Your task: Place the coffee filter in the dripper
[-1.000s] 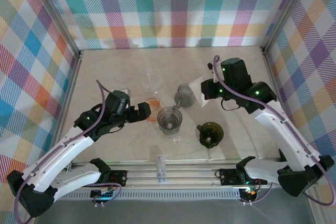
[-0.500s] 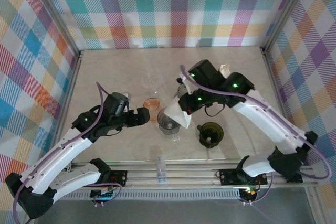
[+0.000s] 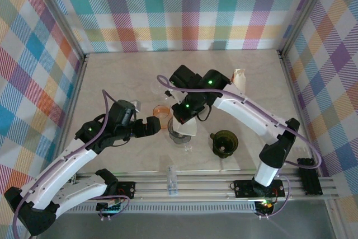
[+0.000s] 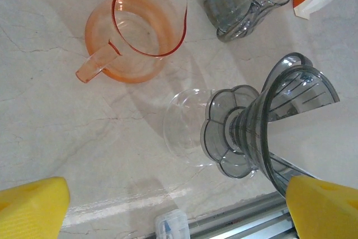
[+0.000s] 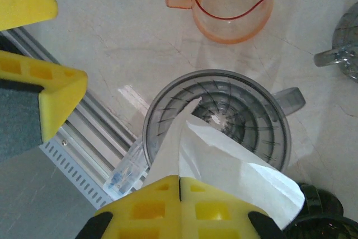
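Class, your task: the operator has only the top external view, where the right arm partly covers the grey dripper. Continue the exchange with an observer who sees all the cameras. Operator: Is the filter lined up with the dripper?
Observer: Yes. In the right wrist view the tip of the filter points into the open mouth of the dripper. Most of the ribbed inner wall is bare.
Operator: Is the right gripper gripping the filter?
Observer: Yes. The right gripper is shut on the filter's wide end, above the dripper's near rim.
Operator: And the left gripper?
Observer: The left gripper is open and holds nothing. Its camera shows the dripper's scalloped base standing on a clear glass vessel.
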Action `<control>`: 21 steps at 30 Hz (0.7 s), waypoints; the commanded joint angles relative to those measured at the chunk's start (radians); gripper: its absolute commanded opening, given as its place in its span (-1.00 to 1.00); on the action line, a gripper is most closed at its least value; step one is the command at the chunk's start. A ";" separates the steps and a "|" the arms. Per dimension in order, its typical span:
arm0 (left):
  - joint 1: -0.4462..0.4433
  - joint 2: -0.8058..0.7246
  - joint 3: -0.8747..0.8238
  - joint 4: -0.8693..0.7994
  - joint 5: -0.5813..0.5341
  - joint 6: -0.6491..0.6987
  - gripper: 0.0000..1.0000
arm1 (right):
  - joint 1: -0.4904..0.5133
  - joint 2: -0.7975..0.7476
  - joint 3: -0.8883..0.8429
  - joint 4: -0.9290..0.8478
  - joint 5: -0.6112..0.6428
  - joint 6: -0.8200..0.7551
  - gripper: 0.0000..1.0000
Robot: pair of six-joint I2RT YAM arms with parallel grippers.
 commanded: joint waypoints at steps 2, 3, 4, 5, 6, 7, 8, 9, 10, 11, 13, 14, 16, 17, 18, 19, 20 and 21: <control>0.010 -0.016 -0.022 0.041 0.039 -0.003 1.00 | 0.013 0.033 0.004 -0.002 0.002 -0.009 -1.00; 0.010 -0.016 -0.025 0.045 0.042 -0.007 1.00 | 0.015 0.039 -0.007 0.007 0.001 -0.007 -1.00; 0.010 -0.017 -0.029 0.049 0.045 -0.008 1.00 | 0.017 0.044 -0.019 0.018 0.002 -0.004 -1.00; 0.010 -0.018 -0.032 0.054 0.051 -0.011 1.00 | 0.018 0.047 -0.028 0.027 0.000 -0.001 -1.00; 0.011 -0.017 -0.036 0.061 0.058 -0.014 1.00 | 0.021 0.049 -0.039 0.035 0.002 0.002 -1.00; 0.011 -0.018 -0.040 0.068 0.064 -0.017 1.00 | 0.019 0.048 -0.052 0.047 0.003 0.004 -1.00; 0.011 -0.018 -0.042 0.074 0.069 -0.020 1.00 | 0.021 0.047 -0.062 0.059 0.004 0.008 -1.00; 0.011 -0.017 -0.046 0.080 0.075 -0.022 1.00 | 0.022 0.044 -0.078 0.073 0.003 0.010 -0.98; 0.011 -0.016 -0.047 0.083 0.077 -0.025 1.00 | 0.020 0.043 -0.090 0.083 0.004 0.013 -0.95; 0.011 -0.016 -0.049 0.084 0.078 -0.025 1.00 | 0.021 0.045 -0.098 0.090 0.004 0.017 -0.93; 0.012 -0.015 -0.046 0.083 0.078 -0.026 1.00 | 0.022 0.046 -0.118 0.103 0.000 0.023 -0.89; 0.013 -0.014 -0.046 0.083 0.078 -0.027 1.00 | 0.022 0.048 -0.125 0.109 -0.003 0.025 -0.89; 0.013 -0.015 -0.045 0.081 0.076 -0.028 1.00 | 0.021 0.048 -0.140 0.122 -0.005 0.027 -0.85; 0.013 -0.015 -0.044 0.081 0.076 -0.028 1.00 | 0.021 0.048 -0.142 0.127 -0.004 0.026 -0.83; 0.013 -0.017 -0.043 0.081 0.076 -0.029 1.00 | 0.022 0.047 -0.142 0.127 -0.004 0.028 -0.80; 0.013 -0.016 -0.043 0.081 0.077 -0.031 1.00 | 0.022 0.044 -0.142 0.130 -0.004 0.028 -0.75; 0.014 -0.016 -0.045 0.081 0.077 -0.032 1.00 | 0.023 0.038 -0.142 0.133 -0.001 0.031 -0.66; 0.014 -0.017 -0.044 0.082 0.075 -0.035 1.00 | 0.022 0.029 -0.145 0.138 0.001 0.032 -0.56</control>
